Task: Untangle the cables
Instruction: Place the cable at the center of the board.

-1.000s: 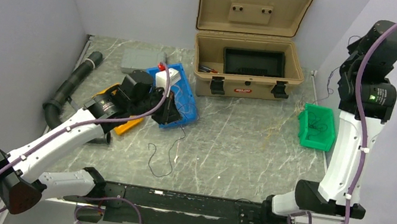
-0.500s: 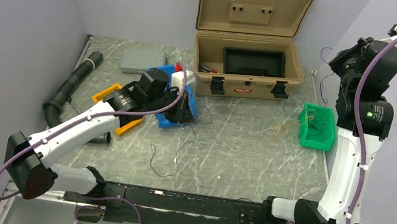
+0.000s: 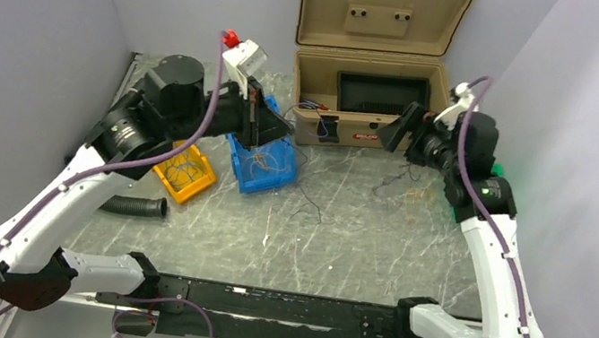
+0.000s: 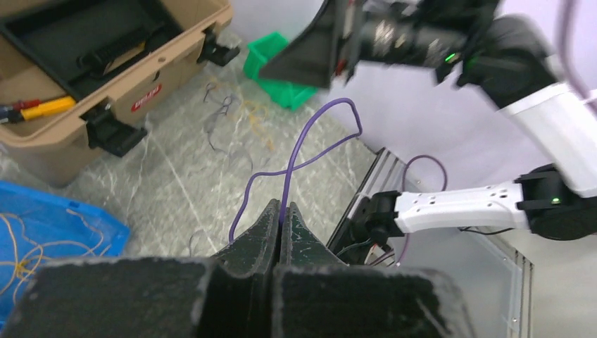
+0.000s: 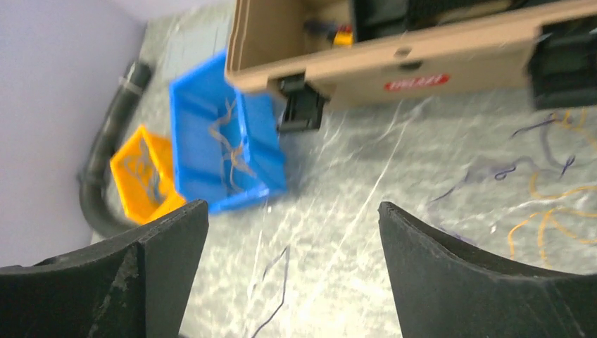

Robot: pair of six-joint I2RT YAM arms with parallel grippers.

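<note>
Roughly mid-task, by the look of it. The left gripper has its jaws pinched tight on one thin purple wire, which loops up & out from btwn the fingers. It is held in the air over the far-left part of the grey marbled table, above the blue plastic bin. The right gripper is spread wide w/ nothing btwn its fingers. It hovers over the far-right part, just in front of the open tan hard case.

Done, judging by how things lie: some strands are apart & binned. The blue plastic bin holds a few orange-yellow wires. The small yellow-orange bin to its left has thin wires in it too, colours too small to tell. The green plastic bin at far right is mostly hidden in the top view, contents not readable.

Left to do: a loose cluster of purple & yellow strands lies on the table near the case's right latch, strands overlapping, prob. the remains of the tangle. One dark strand lies alone mid-table. So the held purple wire needs a home, then the cluster needs pulling apart strand by strand. I'd guess approx half the work remains.
</note>
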